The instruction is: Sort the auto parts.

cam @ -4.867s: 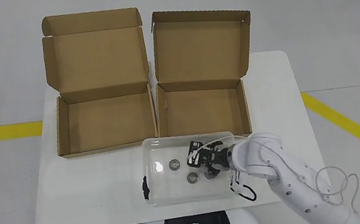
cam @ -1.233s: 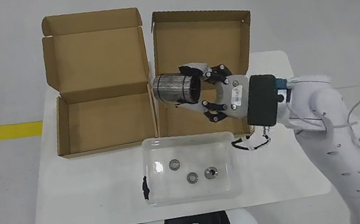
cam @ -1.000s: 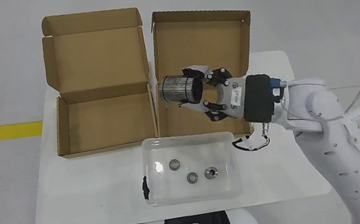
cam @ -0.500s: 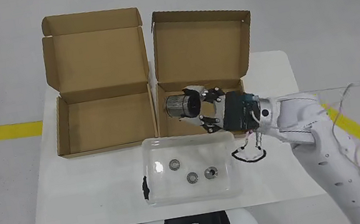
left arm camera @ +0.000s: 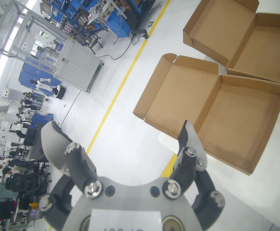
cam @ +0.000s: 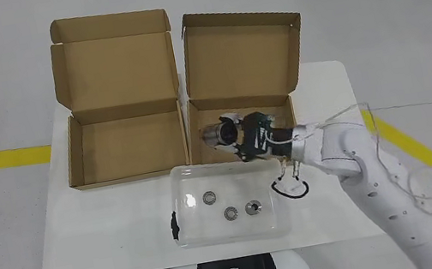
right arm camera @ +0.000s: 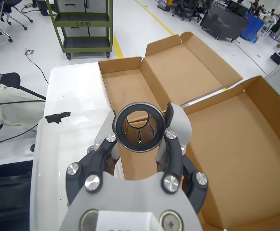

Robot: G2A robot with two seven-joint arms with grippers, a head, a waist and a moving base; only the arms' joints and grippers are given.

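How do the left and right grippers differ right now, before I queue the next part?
The left gripper stands wide open and empty; the right gripper is shut on the hollow metal cylinder with a black rim. The right gripper is over the floor of the right-hand brown cardboard box; the left gripper hangs well away from that box. Both share the same grey-and-black two-finger build.
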